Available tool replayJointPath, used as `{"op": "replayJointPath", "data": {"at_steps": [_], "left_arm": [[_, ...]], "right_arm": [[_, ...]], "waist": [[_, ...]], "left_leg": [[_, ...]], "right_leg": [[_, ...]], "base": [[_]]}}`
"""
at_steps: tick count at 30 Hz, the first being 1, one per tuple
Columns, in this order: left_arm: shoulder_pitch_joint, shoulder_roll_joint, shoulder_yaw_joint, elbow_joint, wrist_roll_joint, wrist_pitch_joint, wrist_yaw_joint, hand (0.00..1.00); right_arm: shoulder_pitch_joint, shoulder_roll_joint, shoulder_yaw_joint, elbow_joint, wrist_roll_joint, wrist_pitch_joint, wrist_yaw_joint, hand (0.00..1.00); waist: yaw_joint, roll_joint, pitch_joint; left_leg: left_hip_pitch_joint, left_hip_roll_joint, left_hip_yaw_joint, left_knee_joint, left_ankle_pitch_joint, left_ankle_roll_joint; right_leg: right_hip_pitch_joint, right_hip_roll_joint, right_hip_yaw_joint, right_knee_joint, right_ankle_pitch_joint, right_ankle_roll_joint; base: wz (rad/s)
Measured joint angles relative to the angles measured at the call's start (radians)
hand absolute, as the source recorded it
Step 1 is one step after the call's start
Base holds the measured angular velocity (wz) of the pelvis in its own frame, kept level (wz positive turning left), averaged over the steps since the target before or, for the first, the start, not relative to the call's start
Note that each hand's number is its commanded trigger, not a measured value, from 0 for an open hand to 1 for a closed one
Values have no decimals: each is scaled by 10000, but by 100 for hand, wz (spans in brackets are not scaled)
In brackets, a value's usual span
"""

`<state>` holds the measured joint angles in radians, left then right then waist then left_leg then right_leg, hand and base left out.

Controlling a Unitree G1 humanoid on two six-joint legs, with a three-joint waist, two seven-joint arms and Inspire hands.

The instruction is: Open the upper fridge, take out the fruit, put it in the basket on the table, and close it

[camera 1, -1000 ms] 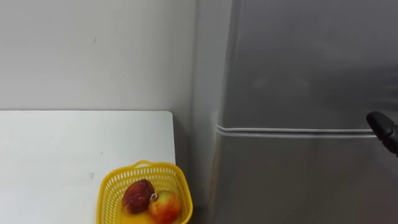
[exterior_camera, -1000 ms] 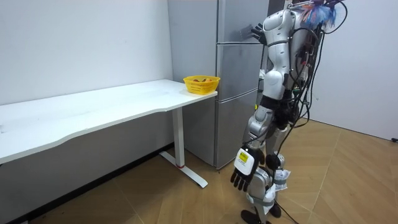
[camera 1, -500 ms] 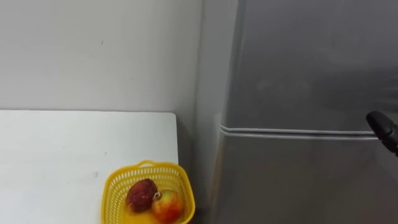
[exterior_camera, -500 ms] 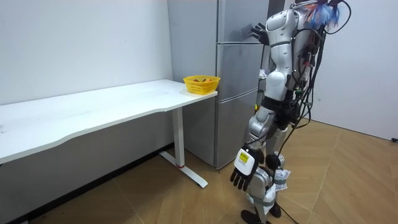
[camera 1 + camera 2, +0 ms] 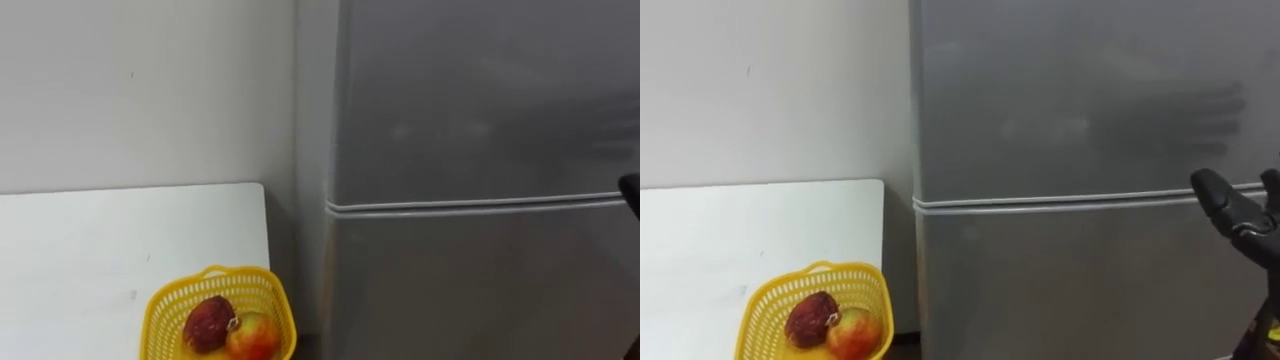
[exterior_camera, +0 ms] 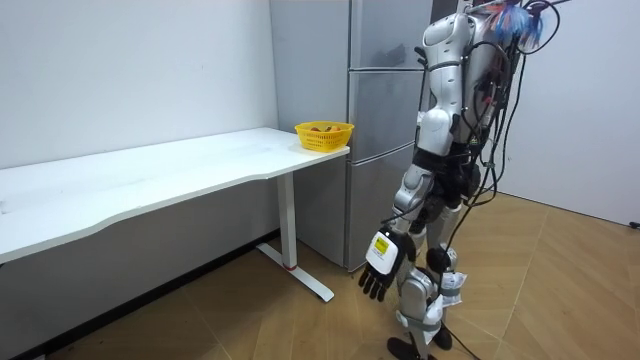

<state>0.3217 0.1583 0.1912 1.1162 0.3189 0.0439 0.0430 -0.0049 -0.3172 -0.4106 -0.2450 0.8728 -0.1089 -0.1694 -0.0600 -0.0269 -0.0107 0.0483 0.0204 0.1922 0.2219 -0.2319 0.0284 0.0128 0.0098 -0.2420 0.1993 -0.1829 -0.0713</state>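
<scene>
Robot stands facing the fridge (image 5: 1070, 110), all its doors shut. Right hand (image 5: 1238, 218) is raised near the seam under the upper door; it is open. Left hand (image 6: 378, 268) hangs by the leg, loose and empty. Yellow basket (image 5: 758, 310) of fruit sits on the white table (image 5: 720, 230), at the corner nearest the fridge.

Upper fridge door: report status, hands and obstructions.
Right hand open, raised by the door seam. Left hand open, hanging low. Upper fridge door shut. Yellow basket aside on table.
</scene>
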Motion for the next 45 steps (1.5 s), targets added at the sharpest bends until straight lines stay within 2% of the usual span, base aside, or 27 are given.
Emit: {"op": "replayJointPath", "data": {"at_steps": [3,7,12,14,16,19,22,28,35,40,41,42,45], "left_arm": [[-29,-61,-112,6,-6,1,177,0],[-112,-46,-110,-27,10,4,355,0],[-114,-43,-131,-311,3,-8,379,0],[-199,11,-358,-470,3,-3,404,0],[-467,89,-570,-499,0,-11,455,0],[-557,68,-1003,-678,-21,-26,563,0],[-601,68,-1175,-607,-49,-27,616,0],[-318,-38,-1183,-578,-487,-1,604,0],[-264,-132,-1163,-435,-770,-74,587,0],[-193,-178,-1081,-340,-919,-76,591,0],[-186,-192,-1079,-317,-929,-76,591,0],[-192,-238,-1071,-262,-928,-69,591,0],[-203,-312,-1074,-258,-927,-67,525,0]], "right_arm": [[122,55,-94,38,-9,0,-283,0],[1044,457,-241,45,-21,0,-818,0],[2095,688,-233,199,-51,1,-1064,0],[2257,725,-178,563,-122,-23,-1080,0],[2572,946,81,1461,-315,-69,-1039,0],[2731,1405,539,2524,-315,2,-1042,0],[2870,1513,1165,3634,-310,19,-1009,0],[2935,1632,1636,5077,-855,14,-868,0],[2809,1737,2677,7960,-2423,71,-426,0],[2746,1902,2722,9830,-3369,146,139,0],[2749,1916,2722,10034,-3437,147,186,0],[2756,1927,2733,10373,-3671,159,258,0],[2762,1937,2748,10979,-4106,175,546,0]], "waist": [[-240,57,12],[-375,83,-2],[-425,162,12],[-489,160,15],[-461,80,25],[-460,120,20],[-430,167,11],[-426,363,20],[-173,313,12],[-103,125,41],[-88,168,78],[-67,135,53],[11,127,55]], "left_leg": [[-90,5,16,-1,0,0],[-57,6,43,-56,1,-2],[-4,24,306,-177,1,-2],[-3,35,420,-179,1,-2],[38,37,469,-191,1,-2],[-6,38,560,-209,-2,1],[9,28,560,-331,-3,3],[136,18,507,-346,-3,4],[168,14,502,-336,-1,2],[295,18,449,-318,-2,2],[342,16,446,-328,-2,1],[356,13,445,-329,-4,0],[365,14,437,-316,-6,3]], "right_leg": [[-140,2,39,62,-4,0],[-148,25,115,69,-5,-1],[-275,96,483,106,8,8],[-333,93,530,153,19,4],[-323,94,556,172,17,4],[-388,101,659,193,20,10],[-375,122,727,211,34,24],[-274,122,664,56,37,39],[-249,123,679,51,32,42],[16,138,625,-143,41,60],[66,138,625,-156,40,61],[107,135,626,-151,37,66],[86,133,623,-147,53,67]], "base": [[-3],[-2],[-19],[-17],[-6],[-12],[-3],[3],[0],[6],[0],[0],[0]]}}
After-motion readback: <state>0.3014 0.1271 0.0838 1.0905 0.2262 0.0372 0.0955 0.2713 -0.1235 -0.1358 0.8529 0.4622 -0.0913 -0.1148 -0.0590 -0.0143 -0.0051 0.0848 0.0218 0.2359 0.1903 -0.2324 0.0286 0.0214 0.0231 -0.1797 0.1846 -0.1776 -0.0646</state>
